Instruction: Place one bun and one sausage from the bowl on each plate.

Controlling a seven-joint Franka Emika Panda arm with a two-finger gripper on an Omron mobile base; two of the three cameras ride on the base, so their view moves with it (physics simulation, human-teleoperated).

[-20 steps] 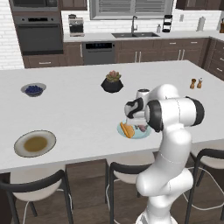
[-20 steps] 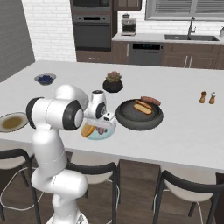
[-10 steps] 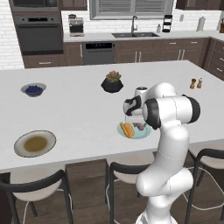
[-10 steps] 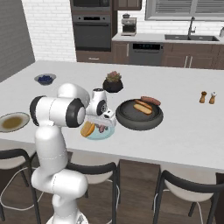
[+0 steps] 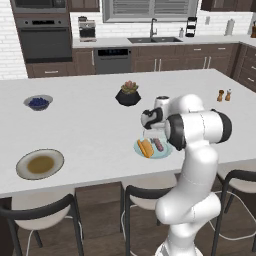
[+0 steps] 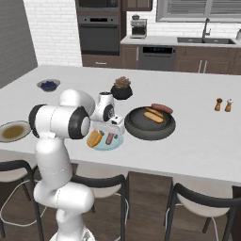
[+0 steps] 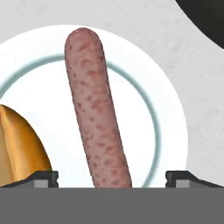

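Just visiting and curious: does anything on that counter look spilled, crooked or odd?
Nothing stands out. A bun and sausage lie side by side on the light blue plate; another bun and sausage rest in the dark bowl.

Mottled reddish-brown sausage (image 7: 97,109), orange-tan bun (image 7: 19,148), light blue plate (image 7: 166,131)

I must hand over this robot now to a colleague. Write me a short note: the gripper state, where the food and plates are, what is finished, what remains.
Gripper: open, just above the light blue plate, holding nothing.
Light blue plate: one bun and one sausage lie on it, side by side. This plate is done.
Dark bowl: second bun and second sausage are inside.
Larger grey-rimmed plate: brown liquid in its middle, far to the arm's left.
Left: move that bun and sausage onto the grey-rimmed plate.
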